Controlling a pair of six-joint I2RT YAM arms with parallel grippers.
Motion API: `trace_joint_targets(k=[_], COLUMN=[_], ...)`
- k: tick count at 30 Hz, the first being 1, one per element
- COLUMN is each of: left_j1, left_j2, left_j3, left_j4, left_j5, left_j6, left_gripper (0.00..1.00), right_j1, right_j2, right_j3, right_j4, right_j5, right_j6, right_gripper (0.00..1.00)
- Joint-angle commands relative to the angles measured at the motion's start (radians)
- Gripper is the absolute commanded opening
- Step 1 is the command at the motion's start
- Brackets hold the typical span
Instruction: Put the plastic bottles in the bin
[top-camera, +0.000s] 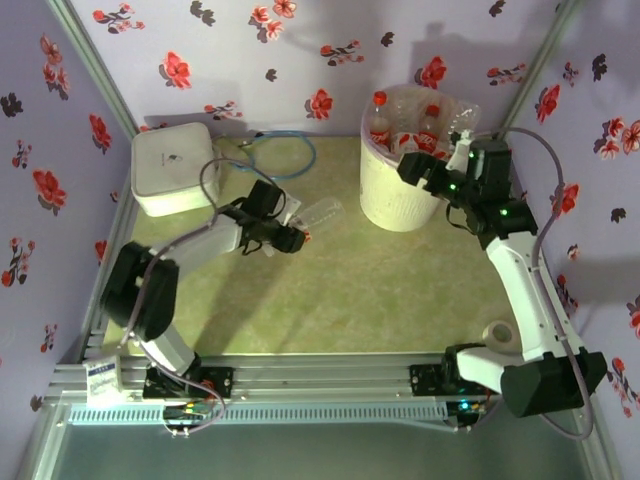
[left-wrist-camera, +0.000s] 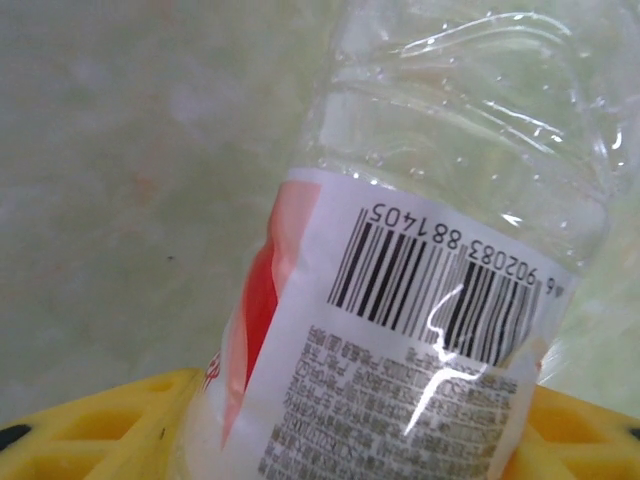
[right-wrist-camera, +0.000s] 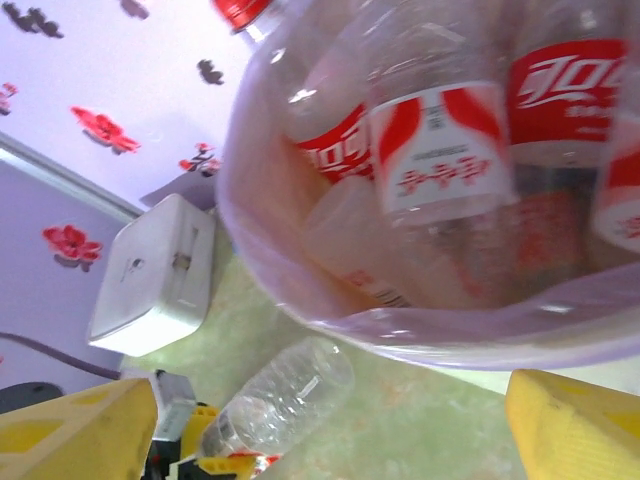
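My left gripper (top-camera: 291, 236) is shut on a clear plastic bottle (top-camera: 320, 212) with a red-white label, near the table's middle left. In the left wrist view that bottle (left-wrist-camera: 440, 250) sits between the yellow fingers (left-wrist-camera: 100, 425), barcode toward the camera. The cream-white bin (top-camera: 398, 205) stands at the back right with several red-capped bottles (top-camera: 415, 135) inside. My right gripper (top-camera: 420, 168) hangs open at the bin's front rim, nothing between its fingers. The right wrist view looks into the bin (right-wrist-camera: 420, 335) at the bottles (right-wrist-camera: 440, 150) and sees the held bottle (right-wrist-camera: 285, 395) below.
A flat white rounded box (top-camera: 172, 168) sits at the back left, also in the right wrist view (right-wrist-camera: 150, 280). A blue cable loop (top-camera: 290, 150) lies behind the left gripper. A tape roll (top-camera: 498, 333) rests near the right arm's base. Flowered walls close in three sides.
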Motion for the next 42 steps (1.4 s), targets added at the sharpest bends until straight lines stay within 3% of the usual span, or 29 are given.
trace_joint_targets(k=[1,7,11,17,27,36,42], left_j1=[0.007,-0.024,-0.086,-0.154,-0.197,-0.201,-0.201], left_j2=[-0.122,-0.295,-0.315,-0.351,-0.288,-0.261,-0.263], left_j3=[-0.121,-0.403,-0.452,-0.452,-0.361,-0.341,-0.334], left_j4=[0.209,0.702,0.851,0.843,0.728,0.742,0.697], left_j5=[-0.076,-0.088,-0.116,-0.204,-0.214,-0.180,-0.185], left_j6=[-0.270,-0.608,-0.665,-0.626,-0.550,-0.556,-0.556], left_gripper=[0.48,0.49,0.49,0.49,0.50,0.52,0.57], right_j1=[0.058,0.250,0.356,0.421,0.457,0.458,0.457], right_j2=[0.007,0.062,0.160,0.293,0.365,0.392,0.401], right_j3=[-0.037,-0.096,-0.078,-0.049,-0.046,-0.045,-0.031], right_j4=[0.126,0.327,0.382,0.385,0.446,0.461,0.462], right_j5=[-0.012,0.052,0.072,0.081,0.046,0.022,0.038], right_j6=[0.040,0.121,0.155,0.163,0.157,0.173,0.168], right_gripper=[0.90,0.89,0.89,0.93,0.92,0.84,0.72])
